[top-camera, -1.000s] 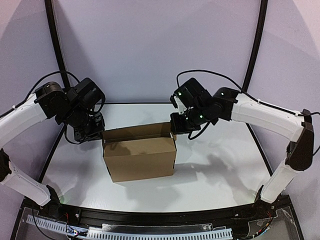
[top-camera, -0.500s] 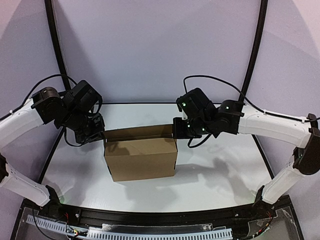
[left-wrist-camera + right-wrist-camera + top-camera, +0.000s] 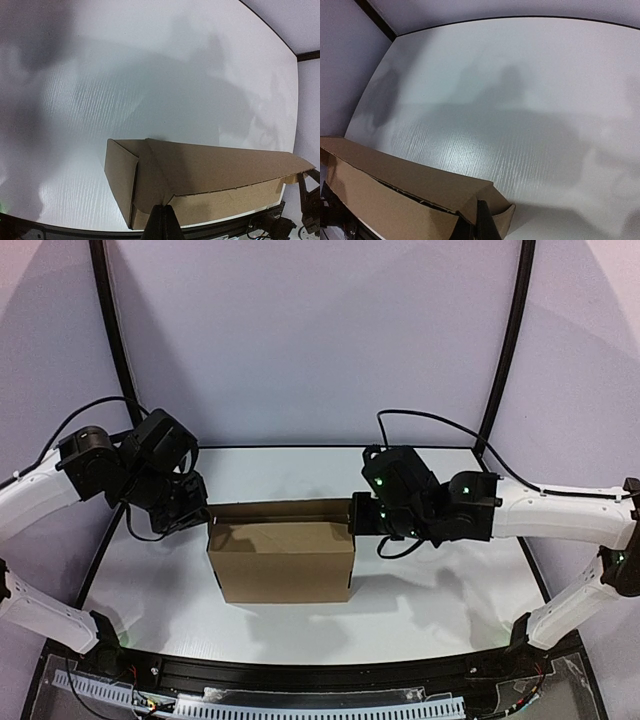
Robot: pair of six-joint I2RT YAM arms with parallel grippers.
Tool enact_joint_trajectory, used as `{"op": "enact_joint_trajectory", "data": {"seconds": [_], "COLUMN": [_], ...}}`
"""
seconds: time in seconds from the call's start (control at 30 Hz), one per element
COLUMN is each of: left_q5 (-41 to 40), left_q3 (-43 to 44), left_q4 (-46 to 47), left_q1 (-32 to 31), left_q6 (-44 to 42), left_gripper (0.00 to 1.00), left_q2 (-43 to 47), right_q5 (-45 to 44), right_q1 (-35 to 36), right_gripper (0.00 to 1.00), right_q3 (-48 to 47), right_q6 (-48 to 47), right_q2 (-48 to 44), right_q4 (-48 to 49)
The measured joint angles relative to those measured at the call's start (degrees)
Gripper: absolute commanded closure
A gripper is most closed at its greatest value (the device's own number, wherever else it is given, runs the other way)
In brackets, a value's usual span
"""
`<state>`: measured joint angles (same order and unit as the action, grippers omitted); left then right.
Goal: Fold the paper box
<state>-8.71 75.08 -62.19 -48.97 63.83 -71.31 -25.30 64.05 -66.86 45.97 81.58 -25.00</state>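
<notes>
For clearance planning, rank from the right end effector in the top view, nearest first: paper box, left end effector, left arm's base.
1. paper box: right end meets the right end effector.
2. left end effector: at the box's left end.
3. left arm's base: near-left corner.

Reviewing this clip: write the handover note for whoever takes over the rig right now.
Left gripper: fingers closed, apparently pinching the top left rear edge of the box.
Right gripper: fingers closed at the box's top right rear corner, apparently pinching cardboard too.
Box: upright mid-table, between the arms.
Done: the walls stand in a rectangular shape.
Left: the top is open and the rear flap is raised; fold it down and close it.
</notes>
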Motion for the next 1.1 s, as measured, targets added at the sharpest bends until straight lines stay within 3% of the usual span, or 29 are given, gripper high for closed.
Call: {"op": "enact_joint_trajectory", "data": {"seconds": [0.43,0.7,0.9,1.1], "left_q5": [0.3,1.7,2.0,2.4], "left_q3": [-3.9,-5.4,-5.5,-5.5], "left_q4": [1.6,-0.8,-0.4,0.0], "left_q1": [-1.7,-2.3,-2.3,-2.3], "left_q6": [1.1,1.3,1.3,1.0], "left_gripper": [0.99,0.99,0.99,0.86], "left_q2": [1.4,-0.5,-0.5,-0.2], "right_q5": [-12.1,-8.7,-7.9,-9.9], "right_q1": [5.7,6.2,6.3,6.3], "right_gripper": [1.00,1.00,1.00,1.00], "right_q3": [5.1,6.1,12.2,12.1], "right_q6": [4.0,1.9,-0.5,-0.2], "right_q2": [-0.3,-3.3,-6.1,-4.6], "right_q4": [6.9,5.2,13.4,15.2]}}
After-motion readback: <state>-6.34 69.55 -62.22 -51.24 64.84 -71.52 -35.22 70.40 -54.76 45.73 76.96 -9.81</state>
